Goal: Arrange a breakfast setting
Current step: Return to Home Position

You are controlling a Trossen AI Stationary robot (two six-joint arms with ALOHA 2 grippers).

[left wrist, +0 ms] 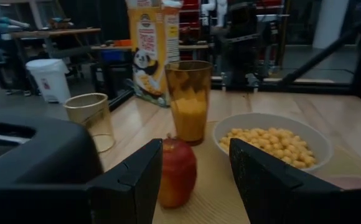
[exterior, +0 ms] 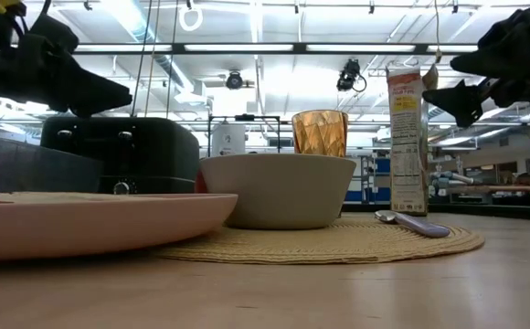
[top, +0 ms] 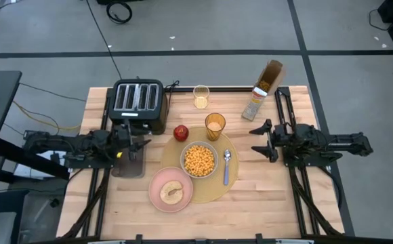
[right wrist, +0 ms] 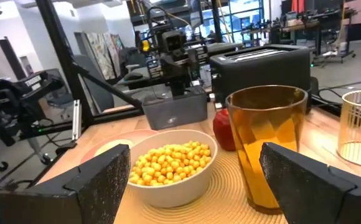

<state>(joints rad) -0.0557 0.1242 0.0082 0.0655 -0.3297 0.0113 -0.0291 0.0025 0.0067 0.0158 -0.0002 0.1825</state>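
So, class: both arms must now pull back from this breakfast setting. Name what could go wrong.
1. The amber glass holds liquid and stands near the rim of the placemat, facing the open right gripper; a stray swing might tip it.
2. The apple sits just ahead of the open left gripper; a nudge could roll it away.
3. The pink plate overlaps the mat's edge, so it may rock.
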